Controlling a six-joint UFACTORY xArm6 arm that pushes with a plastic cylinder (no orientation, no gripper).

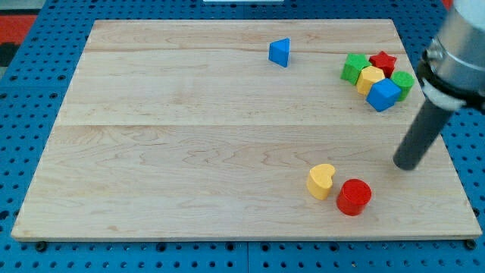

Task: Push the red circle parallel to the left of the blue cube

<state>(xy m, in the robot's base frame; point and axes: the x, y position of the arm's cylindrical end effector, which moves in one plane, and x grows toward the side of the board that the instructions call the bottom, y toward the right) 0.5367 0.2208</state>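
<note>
Board (pixel 189 152) of pale wood on blue pegboard (pixel 45 76), eight blocks and one rod.

Bare wood fills the whole left half and the middle; every block sits right of centre. My rod ends in a plain tip (pixel 407 164) with nothing to spread or pinch; it rests on the wood near the right edge, right of and slightly beyond the red circle (pixel 354 196). That circle stands flat, round, with no long axis, close to the near edge, with a yellow heart (pixel 321 181) just to its left. Far right, well apart, clusters the blue cube (pixel 383 95), with a yellow block (pixel 370 79), red star (pixel 383 61) and two green blocks (pixel 352 67) (pixel 403 81). One blue triangle (pixel 280 52) sits alone at the far edge.
</note>
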